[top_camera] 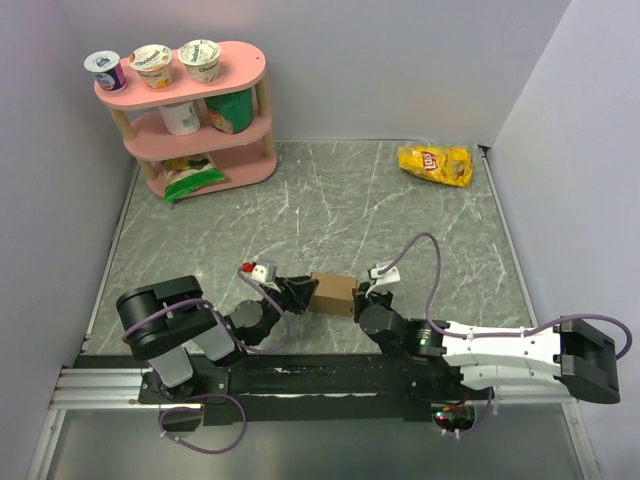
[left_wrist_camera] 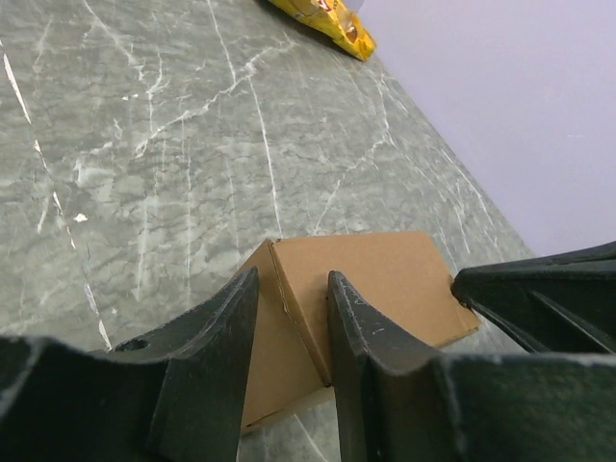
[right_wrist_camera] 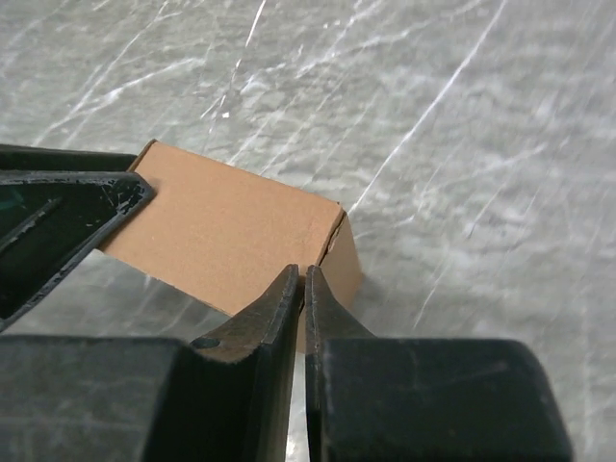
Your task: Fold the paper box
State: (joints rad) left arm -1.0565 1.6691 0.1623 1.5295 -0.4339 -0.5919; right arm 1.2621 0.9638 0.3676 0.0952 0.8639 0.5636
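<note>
The paper box (top_camera: 332, 293) is a small closed brown cardboard box on the grey marble table, between my two grippers. My left gripper (top_camera: 303, 291) is at its left end. In the left wrist view its fingers (left_wrist_camera: 292, 279) straddle the box's (left_wrist_camera: 385, 279) corner edge, one on the top face and one on the end face, still part open. My right gripper (top_camera: 362, 292) meets the right end. Its jaws (right_wrist_camera: 301, 272) are pressed almost together, tips against the top corner of the box (right_wrist_camera: 221, 231) where a seam shows.
A yellow chip bag (top_camera: 435, 163) lies at the far right of the table. A pink shelf (top_camera: 195, 120) with yogurt cups and packets stands at the far left. White walls close in the table on three sides.
</note>
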